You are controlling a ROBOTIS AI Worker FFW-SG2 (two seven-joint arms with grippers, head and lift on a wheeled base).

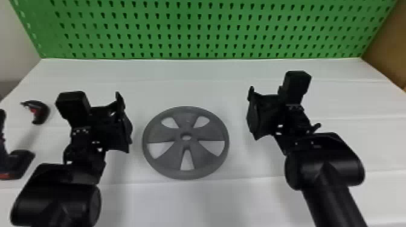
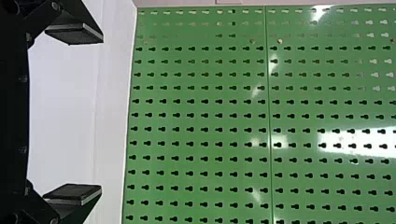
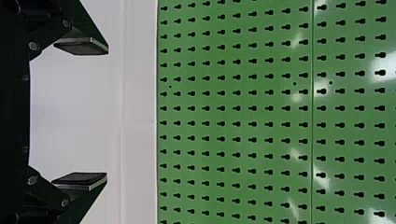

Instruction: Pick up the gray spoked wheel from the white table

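Note:
The gray spoked wheel (image 1: 163, 134) lies flat on the white table (image 1: 211, 199), between the two arms in the head view. Just left of its rim is my left gripper (image 1: 124, 120), not touching it. My right gripper (image 1: 253, 114) stands to the right, with a wider gap to the wheel. In the left wrist view the left gripper (image 2: 74, 114) has its fingers spread with nothing between them. The right wrist view shows the right gripper (image 3: 81, 112) likewise spread and holding nothing.
At the left edge of the table lies a black and red tool (image 1: 18, 163), with a smaller black and red curved object (image 1: 39, 111) behind it. A green pegboard (image 1: 199, 30) rises along the table's back edge. A brown panel (image 1: 386, 45) borders the right side.

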